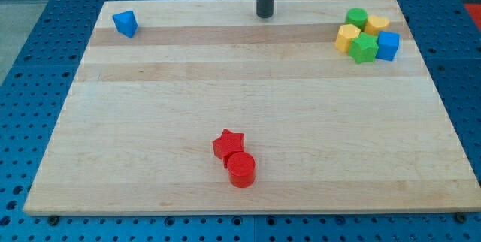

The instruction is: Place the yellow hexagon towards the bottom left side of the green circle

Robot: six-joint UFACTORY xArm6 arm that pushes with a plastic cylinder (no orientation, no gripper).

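Note:
The yellow hexagon (347, 37) lies at the view's top right, in a cluster. The green circle (356, 18) sits just above and right of it, touching or nearly so. My tip (264, 15) stands at the view's top centre on the board, well to the left of the cluster and apart from every block.
In the same cluster are a green star (364, 48), a blue cube (388, 46) and a second yellow block (377, 24). A blue triangle (125, 23) lies at the top left. A red star (228, 145) and a red cylinder (242, 170) touch at bottom centre. The wooden board (150, 122) rests on a blue pegboard.

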